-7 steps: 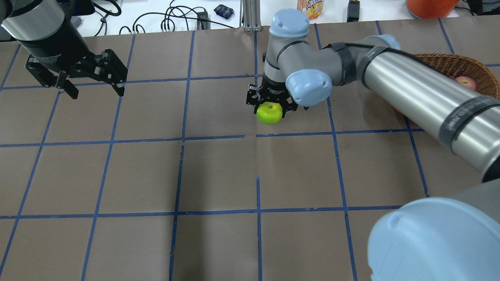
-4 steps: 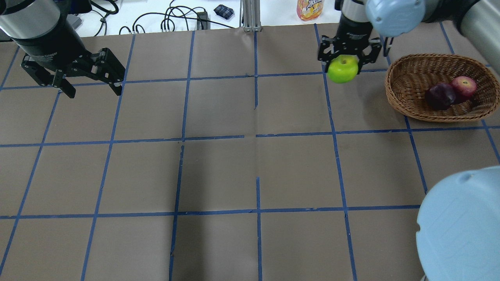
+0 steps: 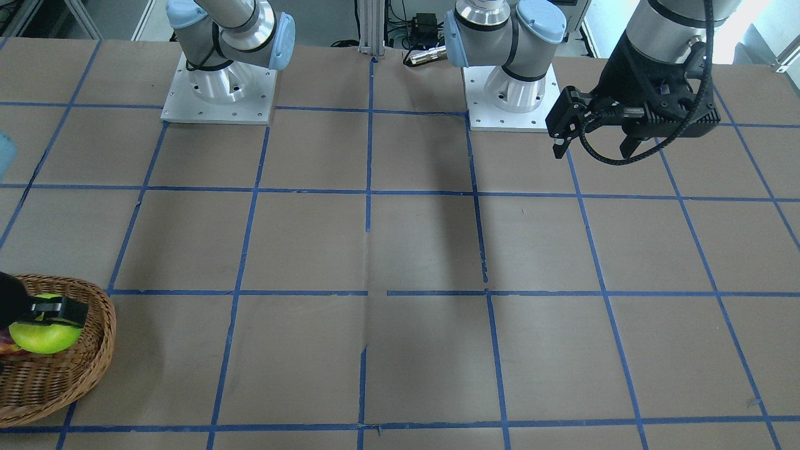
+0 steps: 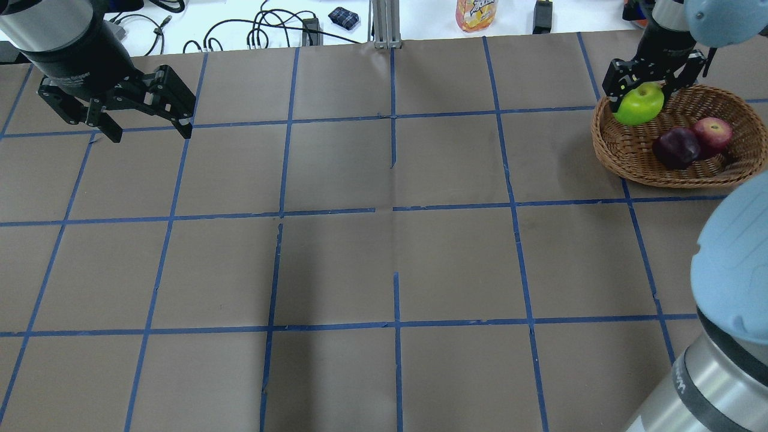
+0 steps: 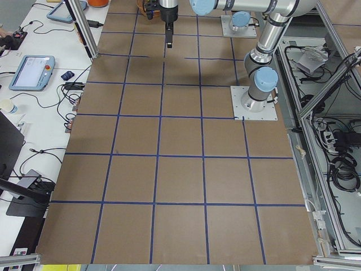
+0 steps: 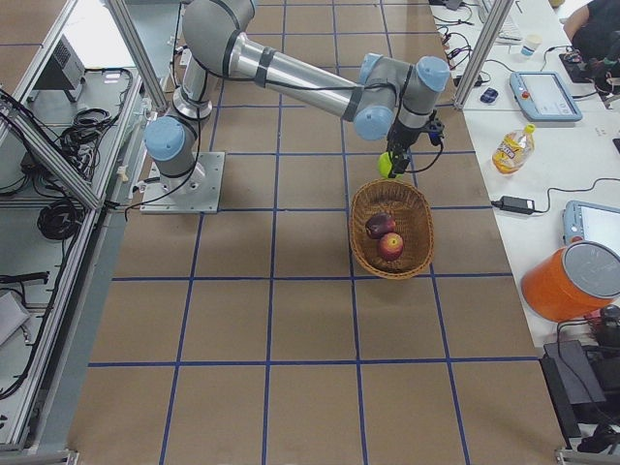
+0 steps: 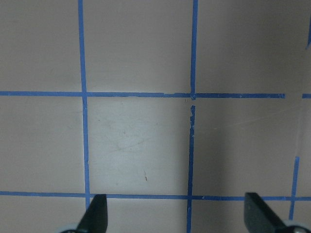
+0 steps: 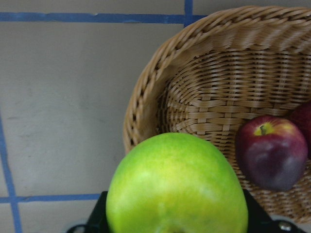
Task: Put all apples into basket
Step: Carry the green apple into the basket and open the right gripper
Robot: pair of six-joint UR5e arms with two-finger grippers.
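My right gripper is shut on the lime green apple and holds it over the far left rim of the brown wicker basket. The dark maroon apple and the red apple lie side by side inside the basket. In the right wrist view the green apple fills the foreground above the basket's rim, with a red apple in the basket beyond. My left gripper is open and empty above the table's far left; it also shows in the left wrist view.
Cables, a drink bottle and small items lie on the white bench past the table's far edge. An orange bucket stands beyond the basket. The brown table carries a blue tape grid.
My right gripper has carried the green apple from the table's middle to the right, up to the basket's rim. The left gripper has hardly moved.
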